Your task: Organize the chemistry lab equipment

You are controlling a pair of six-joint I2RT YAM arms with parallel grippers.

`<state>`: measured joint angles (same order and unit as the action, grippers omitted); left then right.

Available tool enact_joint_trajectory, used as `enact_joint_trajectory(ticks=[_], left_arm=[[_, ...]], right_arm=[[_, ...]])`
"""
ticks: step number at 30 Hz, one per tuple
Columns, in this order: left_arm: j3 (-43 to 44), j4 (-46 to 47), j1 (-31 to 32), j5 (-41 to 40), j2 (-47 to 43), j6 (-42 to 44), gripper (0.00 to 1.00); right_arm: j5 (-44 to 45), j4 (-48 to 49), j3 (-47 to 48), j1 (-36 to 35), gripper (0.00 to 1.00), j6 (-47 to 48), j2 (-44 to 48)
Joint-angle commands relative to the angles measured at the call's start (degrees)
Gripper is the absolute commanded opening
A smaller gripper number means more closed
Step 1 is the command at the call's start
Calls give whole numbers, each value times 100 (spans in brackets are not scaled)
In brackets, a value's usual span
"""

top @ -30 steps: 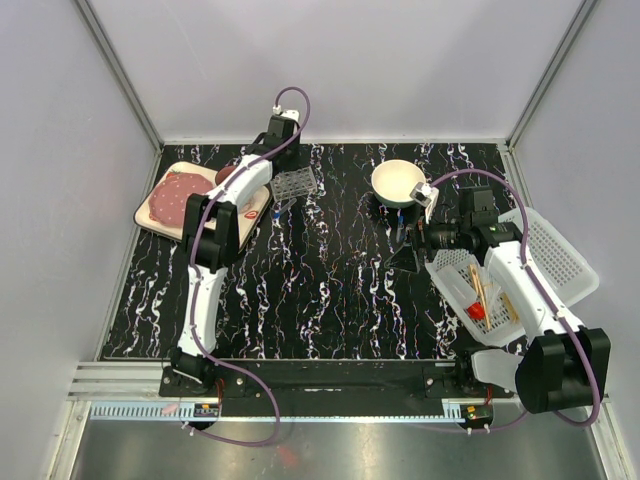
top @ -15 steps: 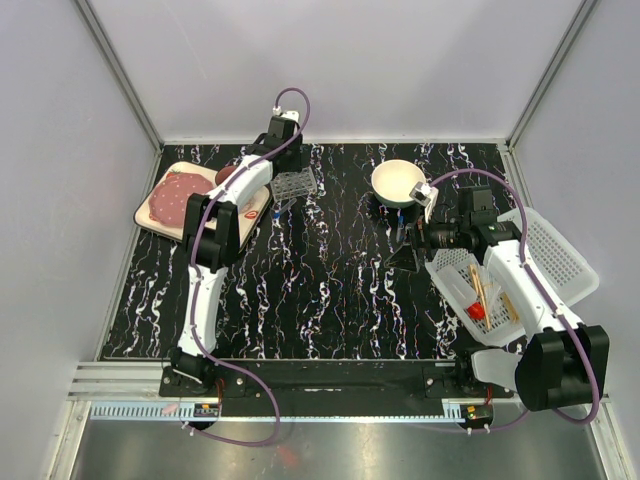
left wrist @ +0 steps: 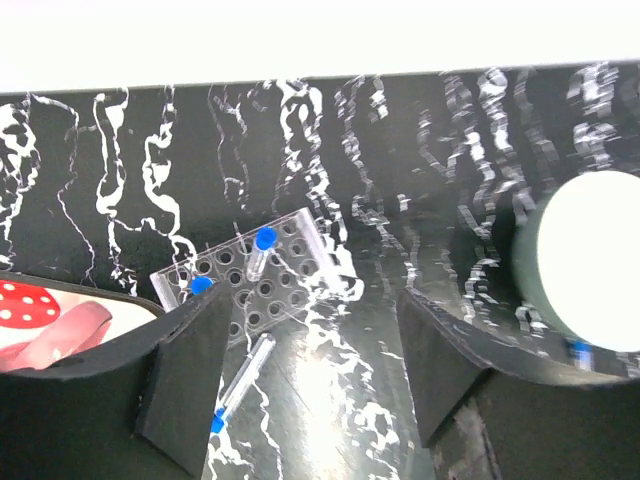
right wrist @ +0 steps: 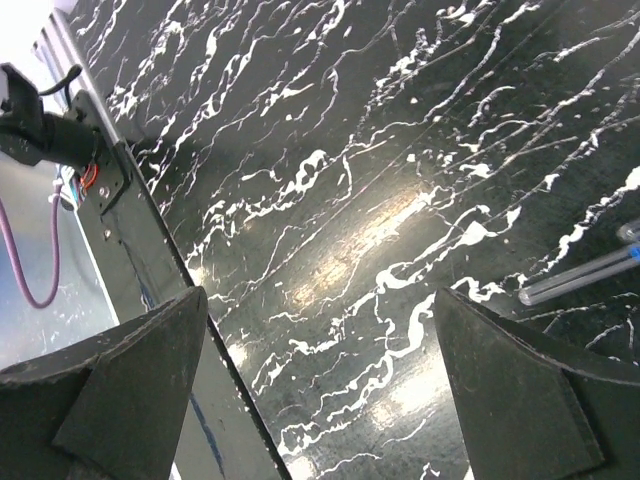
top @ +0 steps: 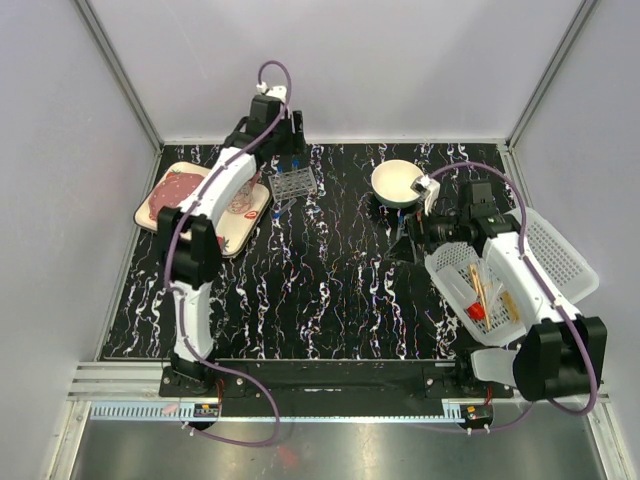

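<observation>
Left jaws are spread wide with nothing between them, hanging high over the tabletop [left wrist: 420, 130] by the clear tube rack [left wrist: 285, 280]. Right jaws are likewise parted and empty, held well above bare marbled surface close to the cream bowl [top: 398, 182].

Judging from how things lie, the sorting is partly done. On the right, the tan wooden sticks [top: 480, 288] and the small red-tipped piece [top: 476, 311] already sit together in the white basket [top: 560, 250]. At the far left, two blue-capped tubes [left wrist: 260, 250] stand in holes of the rack.

What looks left is the loose glassware. One capped tube [left wrist: 240, 378] lies flat on the tabletop just beside the rack, roughly under the left jaws, and it seems the likeliest next pick on that side. Another clear tube [right wrist: 585, 279] lies at the edge of the right wrist view, with a second one barely showing above it. I cannot make out the funnel or the pipettes with any certainty, so their state is unknown.

The pink mug [top: 235, 195] and dotted plate [top: 165, 205] sit beside the rack — not part of the job.
</observation>
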<state>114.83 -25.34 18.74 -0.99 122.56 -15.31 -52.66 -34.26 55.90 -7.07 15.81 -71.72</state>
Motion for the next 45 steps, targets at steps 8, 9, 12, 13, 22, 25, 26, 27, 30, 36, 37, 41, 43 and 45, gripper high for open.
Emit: enact_joint_trajectory(ticks=[8, 9, 12, 13, 22, 25, 26, 27, 30, 36, 37, 41, 43, 45], left_arm=[[-2919, 740, -221, 170, -3746, -771, 99], [-3244, 811, -379, 205, -4018, -841, 99], [-4396, 943, -870, 503, -5003, -1263, 99], [-4903, 891, -1029, 765, -5397, -1490, 99], [-6805, 548, -1865, 2463, -7121, -1589, 99], [-7130, 487, -1865, 2806, -7447, -1685, 99], [-7193, 460, -1865, 2867, -7518, -1712, 99], [-7350, 425, -1865, 2981, -7589, -1782, 99], [-7614, 434, -1865, 3157, -7861, -1896, 99], [-7844, 425, -1865, 3316, -8239, -2046, 99], [-7853, 425, -1865, 3334, -8274, -2072, 99], [-7853, 399, -1865, 3413, -8362, -2125, 99], [-7870, 399, -1865, 3457, -8407, -2178, 99], [-7888, 407, -1865, 3527, -8450, -2230, 99]], right_arm=[[1336, -1408, 1669, -83, 100, -263, -1677], [1738, -1399, 1739, -162, 100, -272, -1757], [2337, -1399, 1924, -259, 100, -342, -2126], [2470, -1364, 1916, -312, 100, -316, -2213], [3438, -933, 1723, -400, 79, -430, -2917], [3631, -811, 1679, -436, 67, -491, -3084], [3649, -802, 1687, -436, 64, -509, -3215], [3667, -810, 1696, -427, 60, -535, -3277], [3658, -758, 1731, -453, 57, -579, -3444], [3536, -819, 2021, -453, 56, -702, -3849], [3509, -836, 2021, -453, 53, -711, -3901], [3649, -802, 1960, -453, 46, -729, -4034], [3728, -784, 1916, -444, 43, -746, -4034], [3877, -766, 1872, -444, 36, -746, -4016]])
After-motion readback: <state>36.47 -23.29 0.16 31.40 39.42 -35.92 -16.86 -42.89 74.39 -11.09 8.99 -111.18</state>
